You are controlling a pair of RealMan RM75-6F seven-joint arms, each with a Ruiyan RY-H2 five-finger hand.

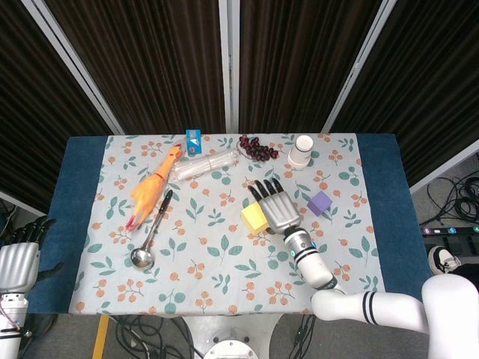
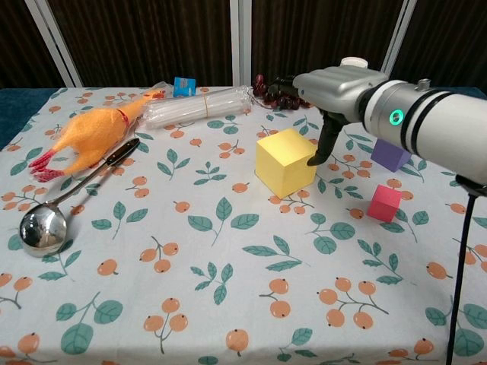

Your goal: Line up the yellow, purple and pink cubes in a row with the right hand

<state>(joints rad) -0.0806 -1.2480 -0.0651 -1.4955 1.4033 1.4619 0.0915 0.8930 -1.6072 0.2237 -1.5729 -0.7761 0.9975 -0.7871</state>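
Hovering with fingers spread wide and holding nothing: right hand [image 2: 329, 90], poised above and just behind yellow cube [image 2: 285, 162], thumb hanging down beside the cube's far right edge, whether touching or not being hard to tell. Sitting flat on the tablecloth [image 2: 190, 266] just under the hand, seemingly set down there as the first member of the row. Lying to the hand's right, purple cube [image 2: 392, 154] partly hidden behind the forearm, and nearer the camera, pink cube [image 2: 384, 203], both well apart from the yellow one and not lining up with it. Probably opening to free the cube before reaching for the next. Waiting off the table's near left corner, left hand [image 1: 16, 262], idle, since the task calls for the right alone; grip not readable.
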